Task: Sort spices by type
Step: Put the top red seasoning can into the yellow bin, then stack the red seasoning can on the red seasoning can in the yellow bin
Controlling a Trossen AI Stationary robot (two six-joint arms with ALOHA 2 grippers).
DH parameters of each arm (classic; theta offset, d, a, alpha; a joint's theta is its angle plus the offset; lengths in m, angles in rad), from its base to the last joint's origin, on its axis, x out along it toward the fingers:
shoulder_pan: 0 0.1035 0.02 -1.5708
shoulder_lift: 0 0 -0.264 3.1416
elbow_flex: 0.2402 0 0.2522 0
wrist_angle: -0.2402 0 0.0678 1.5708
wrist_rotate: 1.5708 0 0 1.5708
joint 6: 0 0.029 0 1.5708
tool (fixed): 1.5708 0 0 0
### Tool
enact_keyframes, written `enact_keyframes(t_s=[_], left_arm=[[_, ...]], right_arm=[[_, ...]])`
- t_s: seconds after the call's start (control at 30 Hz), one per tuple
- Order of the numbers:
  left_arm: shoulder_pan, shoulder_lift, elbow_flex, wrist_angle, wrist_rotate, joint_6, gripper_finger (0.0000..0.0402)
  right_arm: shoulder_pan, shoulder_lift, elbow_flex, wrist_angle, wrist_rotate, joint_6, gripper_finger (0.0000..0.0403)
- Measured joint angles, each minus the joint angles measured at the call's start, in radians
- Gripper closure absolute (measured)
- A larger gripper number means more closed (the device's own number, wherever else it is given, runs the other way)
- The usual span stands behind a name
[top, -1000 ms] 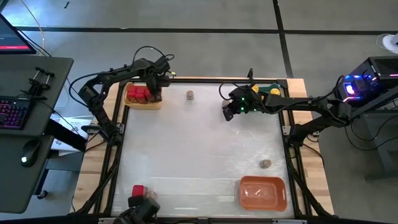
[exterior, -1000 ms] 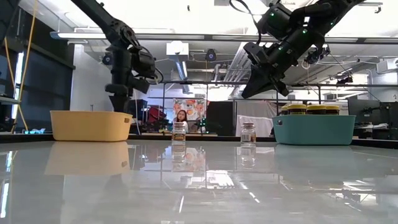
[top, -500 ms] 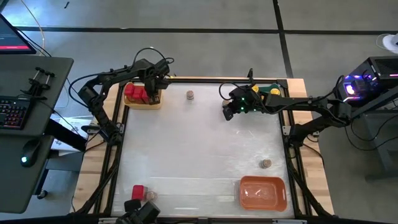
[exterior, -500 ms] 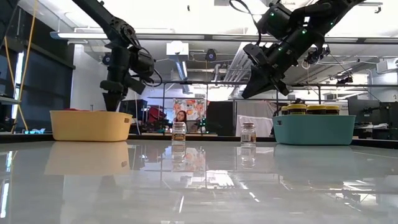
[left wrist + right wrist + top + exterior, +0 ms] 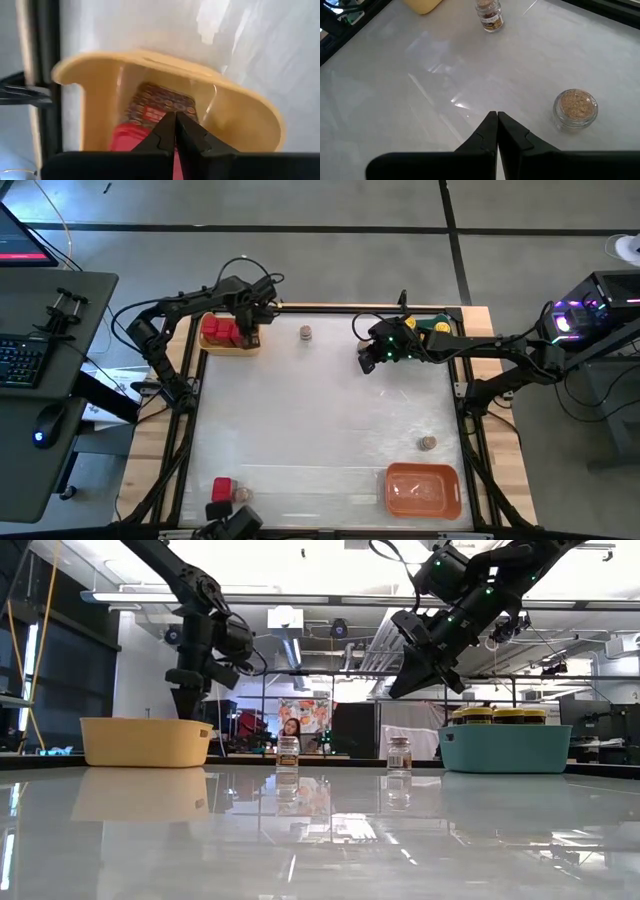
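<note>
My left gripper (image 5: 251, 332) (image 5: 188, 712) is shut and points down over the yellow tray (image 5: 232, 348) at the far left, which holds red boxes (image 5: 218, 330) (image 5: 150, 107). My right gripper (image 5: 366, 363) (image 5: 497, 117) is shut and hangs high above the far middle of the table. Two small grey-brown jars (image 5: 288, 752) (image 5: 399, 753) stand on their bases below; the right wrist view shows them as jar (image 5: 490, 15) and jar (image 5: 575, 108). Yellow-lidded jars (image 5: 495, 715) sit in the teal tray (image 5: 505, 750). My left gripper's shut fingertips (image 5: 170, 125) point down from above at rim height of the yellow tray, over a red box (image 5: 160, 102). I cannot tell whether they touch it.
An orange tray (image 5: 423, 490) lies at the near right, with a small jar (image 5: 427, 443) standing beyond it. A red box (image 5: 223, 488) and another small jar (image 5: 243, 495) stand at the near left edge. A person (image 5: 292, 728) shows far behind the table.
My left gripper has swung a little over the yellow tray, first toward the table's left, then back right, staying at rim height. The right arm has kept still.
</note>
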Motion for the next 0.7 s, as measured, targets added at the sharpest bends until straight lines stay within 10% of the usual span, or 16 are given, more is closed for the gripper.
enact_keyframes(t_s=[0.4, 0.6, 0.7], left_arm=[[-0.001, 0.000, 0.156, 0.019, 0.022, -0.167, 0.0401], [-0.048, -0.080, 0.104, -0.053, 0.520, -0.403, 0.0401], [-0.154, -0.210, 0.012, 0.032, 0.578, -0.513, 0.0401]], right_arm=[[0.000, 0.000, 0.000, 0.000, 0.000, 0.000, 0.0402], [0.001, 0.000, 0.000, 0.000, 0.000, 0.000, 0.0402], [0.001, 0.000, 0.000, 0.000, 0.000, 0.000, 0.0402]])
